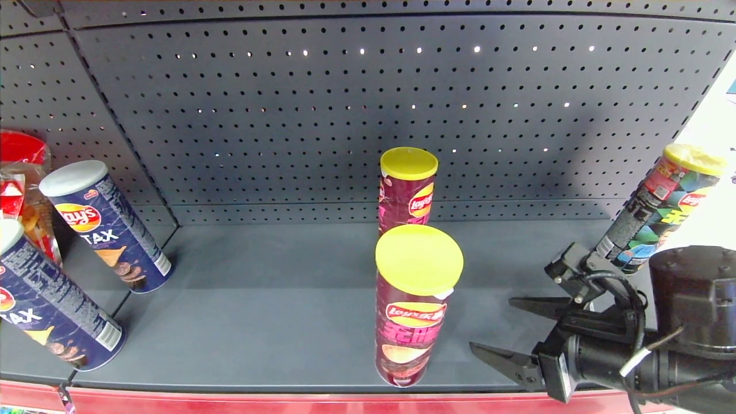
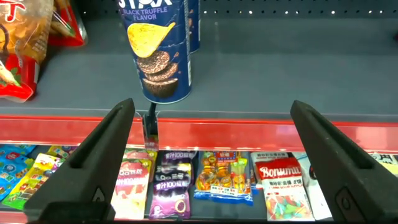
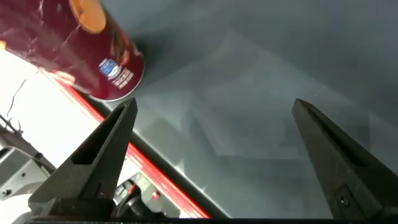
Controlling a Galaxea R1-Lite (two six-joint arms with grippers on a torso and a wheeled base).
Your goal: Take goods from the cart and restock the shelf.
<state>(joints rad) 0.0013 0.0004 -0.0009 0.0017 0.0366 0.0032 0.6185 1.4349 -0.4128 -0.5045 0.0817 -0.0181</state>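
Note:
Two maroon chip cans with yellow lids stand upright on the grey shelf (image 1: 259,299), one at the front (image 1: 411,310) and one behind it (image 1: 407,190). My right gripper (image 1: 491,325) hovers open and empty just right of the front can, near the shelf's front edge. In the right wrist view the same gripper (image 3: 214,106) points over the bare shelf deck, with the maroon can's base (image 3: 81,50) off to one side. My left gripper (image 2: 212,106) is open and empty, held in front of the shelf's red rail (image 2: 249,127) and facing a dark blue chip can (image 2: 158,53).
Two dark blue cans (image 1: 106,224) (image 1: 49,305) stand at the shelf's left, with red snack bags (image 1: 20,172) behind them. A multicoloured can (image 1: 661,213) stands at the far right. Candy packets (image 2: 224,177) fill the lower shelf. A pegboard wall backs the shelf.

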